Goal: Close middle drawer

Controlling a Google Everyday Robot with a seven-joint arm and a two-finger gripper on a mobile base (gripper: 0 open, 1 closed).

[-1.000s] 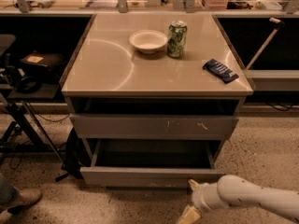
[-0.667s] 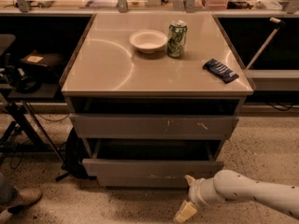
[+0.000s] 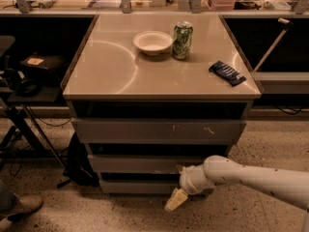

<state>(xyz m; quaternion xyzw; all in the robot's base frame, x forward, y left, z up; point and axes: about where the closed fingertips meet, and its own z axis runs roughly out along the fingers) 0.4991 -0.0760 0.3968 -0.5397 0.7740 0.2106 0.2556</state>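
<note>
The middle drawer [image 3: 140, 163] is the plain grey front under the scratched upper drawer front [image 3: 159, 130]. It sits almost flush with the cabinet, with only a dark gap above it. My gripper [image 3: 178, 183] comes in low from the right on a white arm and is against the right part of the middle drawer front. Its fingers are spread and hold nothing; the lower cream fingertip [image 3: 175, 200] points down in front of the bottom drawer [image 3: 135, 186].
On the cabinet top [image 3: 106, 71] stand a white bowl [image 3: 152, 42], a green can [image 3: 182, 40] and a dark snack packet [image 3: 227, 73]. A dark bag [image 3: 77, 163] and stand legs are at the cabinet's left. A shoe [image 3: 21, 208] shows at bottom left.
The middle drawer has slid in from well open to nearly flush. My gripper has moved forward and up with it, staying against its front.
</note>
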